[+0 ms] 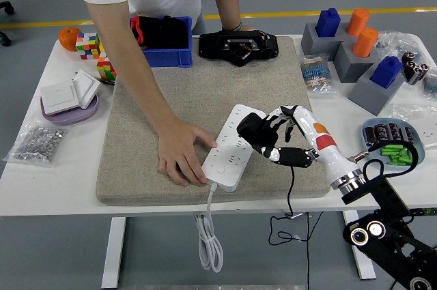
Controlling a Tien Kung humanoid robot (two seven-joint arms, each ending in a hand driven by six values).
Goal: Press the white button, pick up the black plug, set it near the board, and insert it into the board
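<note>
The black plug (pixel 250 128) sits in the curled fingers of the right robot hand (pixel 273 136), held right at the right edge of the white power board (pixel 231 147), its cable hanging down past the surface's near edge. The board lies on a grey felt mat (pixel 198 99), with a person's hand (pixel 179 155) pressed flat against its left side. The mat covers the middle of the white surface (pixel 41 167).

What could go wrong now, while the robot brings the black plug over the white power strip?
The right hand holds the black plug over the power strip, and its fingers hide part of the sockets, so the prongs may miss. The person's hand steadies the strip's near end, close to the robot's hand; contact is possible. The plug's cable hangs over the mat's edge and could snag.
</note>
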